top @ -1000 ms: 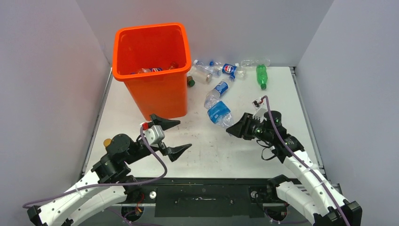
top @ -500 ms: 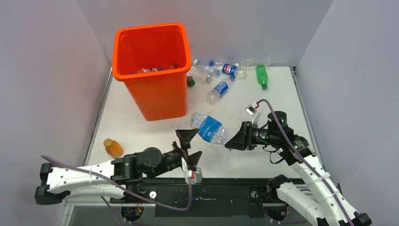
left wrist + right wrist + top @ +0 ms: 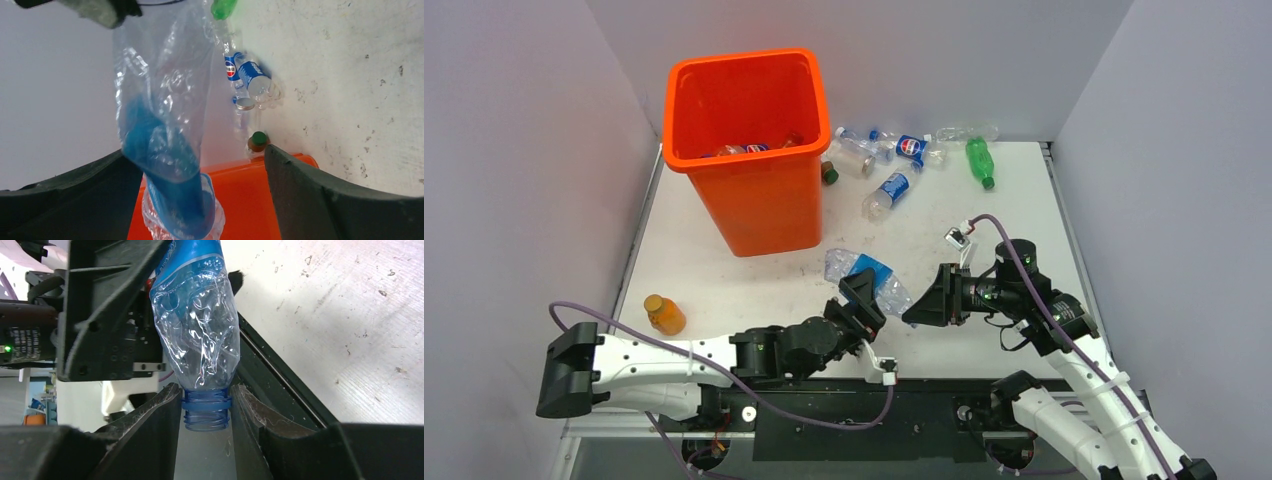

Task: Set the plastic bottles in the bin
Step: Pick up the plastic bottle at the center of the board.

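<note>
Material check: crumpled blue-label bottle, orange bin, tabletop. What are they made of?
Crumpled bottle: thin clear plastic, glossy, neck blue-tinted; creased walls catch sharp highlights. Bin: thick opaque orange plastic, smooth semi-gloss; moulded rolled rim. Tabletop: hard, white, matte, scuffed and speckled; probably painted or laminate, can't tell.

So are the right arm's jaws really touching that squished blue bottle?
Touching. The right wrist view shows the squished bottle pinched by its threaded neck between the right arm's jaws, with no gap on either side.
</note>
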Tool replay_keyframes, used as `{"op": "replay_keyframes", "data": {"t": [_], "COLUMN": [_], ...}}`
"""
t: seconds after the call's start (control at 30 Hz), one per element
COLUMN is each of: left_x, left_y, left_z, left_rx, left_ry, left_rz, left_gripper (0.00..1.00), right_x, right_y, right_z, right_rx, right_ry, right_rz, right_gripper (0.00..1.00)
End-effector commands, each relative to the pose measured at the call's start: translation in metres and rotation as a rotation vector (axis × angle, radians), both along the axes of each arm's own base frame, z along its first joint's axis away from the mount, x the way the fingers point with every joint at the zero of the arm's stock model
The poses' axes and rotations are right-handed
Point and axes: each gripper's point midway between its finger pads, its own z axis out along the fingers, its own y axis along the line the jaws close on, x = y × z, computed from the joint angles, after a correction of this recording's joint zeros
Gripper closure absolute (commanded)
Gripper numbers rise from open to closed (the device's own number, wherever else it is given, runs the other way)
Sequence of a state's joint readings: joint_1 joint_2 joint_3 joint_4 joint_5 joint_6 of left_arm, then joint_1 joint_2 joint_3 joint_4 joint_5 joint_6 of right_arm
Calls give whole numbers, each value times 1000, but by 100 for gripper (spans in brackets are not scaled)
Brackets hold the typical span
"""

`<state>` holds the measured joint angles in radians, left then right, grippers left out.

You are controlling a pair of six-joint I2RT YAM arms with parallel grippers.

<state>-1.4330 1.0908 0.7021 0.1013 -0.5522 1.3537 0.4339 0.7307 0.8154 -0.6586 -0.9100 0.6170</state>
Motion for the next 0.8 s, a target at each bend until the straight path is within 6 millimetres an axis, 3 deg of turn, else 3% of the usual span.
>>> {"op": "replay_keyframes", "data": {"t": [0.0,0.17,0.23,0.37,0.43,0.5,0.53,0.77], "left_x": [17,18,17,15,11,3,-1,-20], "left_y": [-11,-19,-20,-19,-19,-20,-21,-22], "left_z": [43,52,57,60,60,59,59,56], "left_rx": [-86,-151,-191,-255,-306,-368,-402,-605], "left_ry": [-128,-140,-126,-78,-29,53,102,402], "left_rz": [57,57,57,64,68,58,50,31], "left_gripper": [18,48,54,55,57,60,61,71], "right_x": [-5,-7,-6,3,9,16,18,22], "right_y": [4,3,3,0,-5,-10,-12,-24], "right_z": [25,26,27,40,55,71,79,112], "right_rx": [66,68,65,62,68,88,106,178], "right_ry": [-70,-85,-92,-158,-240,-322,-358,-494], "right_rz": [38,40,32,-21,-75,-143,-168,-271], "right_gripper": [95,95,93,34,15,4,1,10]}}
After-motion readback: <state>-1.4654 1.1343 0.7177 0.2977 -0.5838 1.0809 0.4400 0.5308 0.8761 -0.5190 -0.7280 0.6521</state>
